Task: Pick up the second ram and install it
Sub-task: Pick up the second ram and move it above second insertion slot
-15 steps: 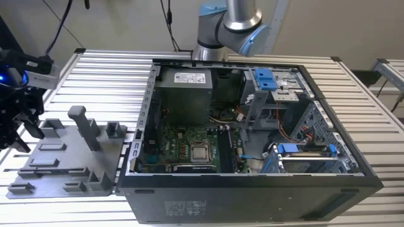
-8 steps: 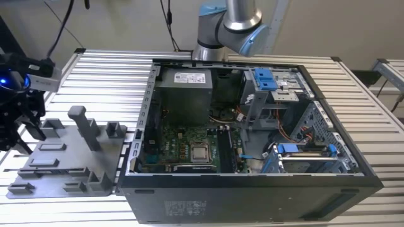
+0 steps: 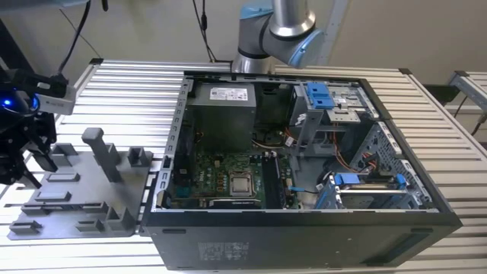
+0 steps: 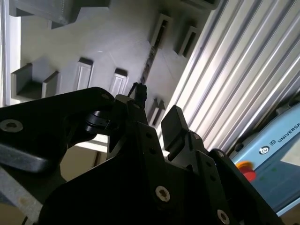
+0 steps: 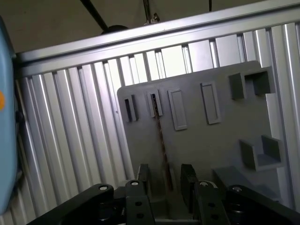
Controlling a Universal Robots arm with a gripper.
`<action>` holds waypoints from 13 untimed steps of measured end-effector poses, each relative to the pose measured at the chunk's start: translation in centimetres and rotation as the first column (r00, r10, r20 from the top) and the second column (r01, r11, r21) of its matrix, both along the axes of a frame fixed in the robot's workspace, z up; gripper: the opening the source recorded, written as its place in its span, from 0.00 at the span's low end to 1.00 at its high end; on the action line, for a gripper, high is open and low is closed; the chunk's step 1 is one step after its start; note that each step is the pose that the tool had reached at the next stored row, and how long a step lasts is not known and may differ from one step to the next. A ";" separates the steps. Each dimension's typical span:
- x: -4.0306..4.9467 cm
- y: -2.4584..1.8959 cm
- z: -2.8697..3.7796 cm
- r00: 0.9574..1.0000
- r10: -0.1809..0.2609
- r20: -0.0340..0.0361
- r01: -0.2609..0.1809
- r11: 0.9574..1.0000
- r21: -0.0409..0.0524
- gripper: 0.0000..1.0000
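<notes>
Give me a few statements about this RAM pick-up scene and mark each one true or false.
1. The second ram stands on edge in a slot of the grey tray. True.
2. The gripper is shut on the second ram. False: its fingers stand apart, and in the first wrist view the stick runs between them.
3. The computer case lies open on the slatted table. True.
4. The grey tray sits inside the computer case. False: it lies on the table beside the case, on the exterior view's left.
</notes>
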State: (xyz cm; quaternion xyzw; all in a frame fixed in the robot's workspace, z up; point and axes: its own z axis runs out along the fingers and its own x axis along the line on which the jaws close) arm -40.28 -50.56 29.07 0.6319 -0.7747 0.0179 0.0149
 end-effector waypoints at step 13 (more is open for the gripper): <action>0.00 0.00 -0.92 1.000 0.000 0.000 0.000 1.000 0.000 0.42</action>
